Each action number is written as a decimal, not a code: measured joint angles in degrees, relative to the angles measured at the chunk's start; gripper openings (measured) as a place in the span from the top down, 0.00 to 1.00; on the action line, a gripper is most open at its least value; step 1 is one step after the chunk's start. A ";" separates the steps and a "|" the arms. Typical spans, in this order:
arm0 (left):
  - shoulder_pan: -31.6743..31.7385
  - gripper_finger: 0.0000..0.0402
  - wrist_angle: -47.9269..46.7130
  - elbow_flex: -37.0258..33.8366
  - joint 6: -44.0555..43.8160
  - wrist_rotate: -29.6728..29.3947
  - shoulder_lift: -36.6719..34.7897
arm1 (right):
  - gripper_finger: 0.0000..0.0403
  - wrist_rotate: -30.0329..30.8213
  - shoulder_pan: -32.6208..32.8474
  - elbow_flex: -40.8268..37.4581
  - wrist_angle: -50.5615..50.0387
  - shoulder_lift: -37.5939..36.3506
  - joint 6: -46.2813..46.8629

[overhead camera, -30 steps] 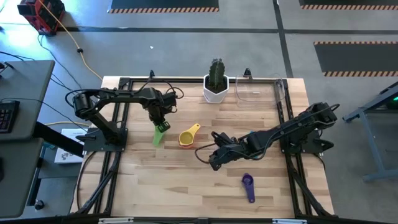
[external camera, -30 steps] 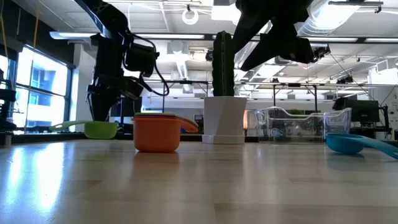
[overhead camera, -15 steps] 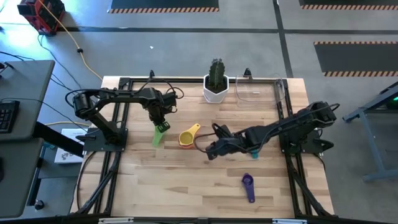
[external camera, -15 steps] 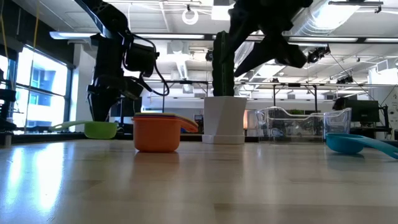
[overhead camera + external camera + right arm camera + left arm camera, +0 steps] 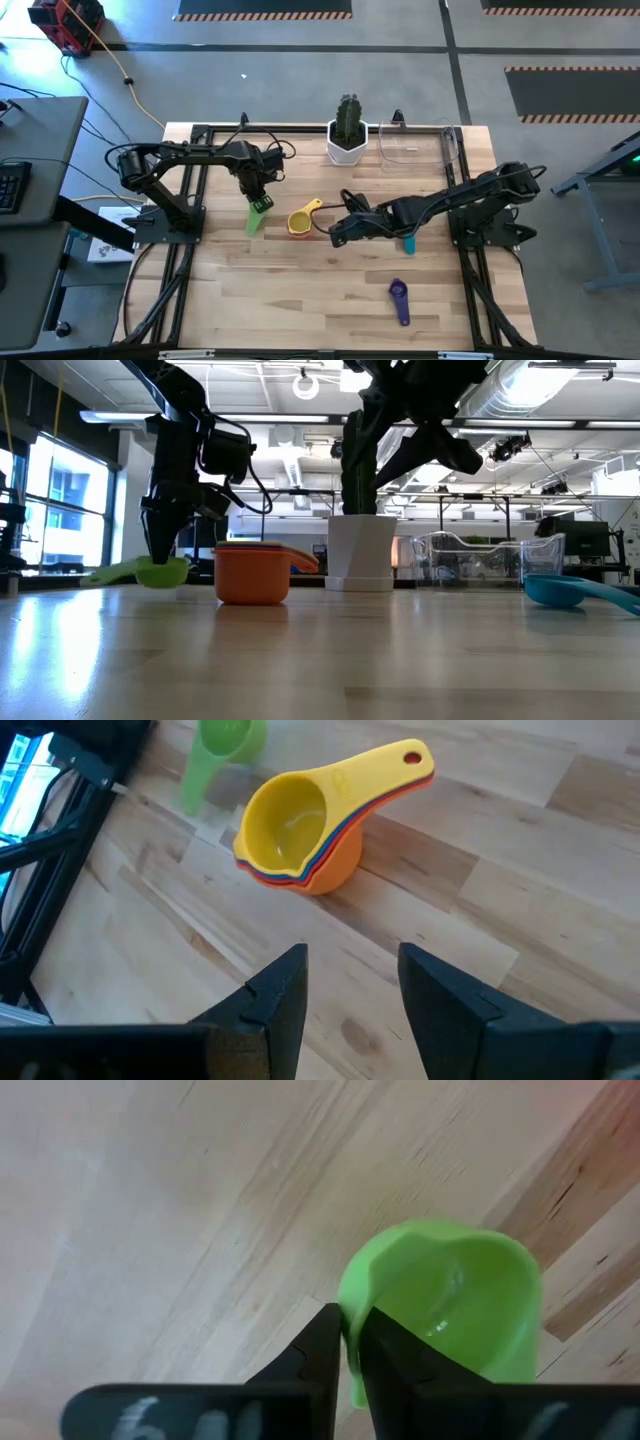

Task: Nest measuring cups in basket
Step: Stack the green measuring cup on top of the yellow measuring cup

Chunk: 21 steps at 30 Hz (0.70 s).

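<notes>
The left gripper (image 5: 347,1365) pinches the rim of the small green plastic measuring cup (image 5: 450,1315), one finger inside the bowl and one outside, and the cup sits tipped against the light wooden table (image 5: 300,290), seemingly part lifted, though the low view is not clear on that. Bare wood lies open around it toward the table's left edge.

The right gripper (image 5: 350,990) hovers above the table with its fingers spread and nothing between them, just beside the nested stack of yellow, blue and orange-red scoop cups (image 5: 300,835), whose flat handles fan out together. The stack stands between the two grippers, near the table's middle.

A teal cup (image 5: 408,243) lies under the right arm, a purple cup (image 5: 400,298) near the front edge. The clear see-through basket (image 5: 418,145) stands at the far edge beside the white pot holding a cactus (image 5: 347,140), well apart from the stack.
</notes>
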 joint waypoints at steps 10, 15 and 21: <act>0.00 0.79 0.80 -0.02 -0.01 0.00 0.00 | 0.63 0.03 -0.22 -0.01 0.01 0.00 0.03; 0.00 0.75 0.94 -0.02 -0.01 0.02 0.00 | 0.63 -0.37 -0.58 0.00 0.03 0.00 0.12; -0.01 0.74 0.87 -0.02 0.46 0.02 -0.01 | 0.63 -0.39 -0.71 -0.02 1.02 0.00 0.06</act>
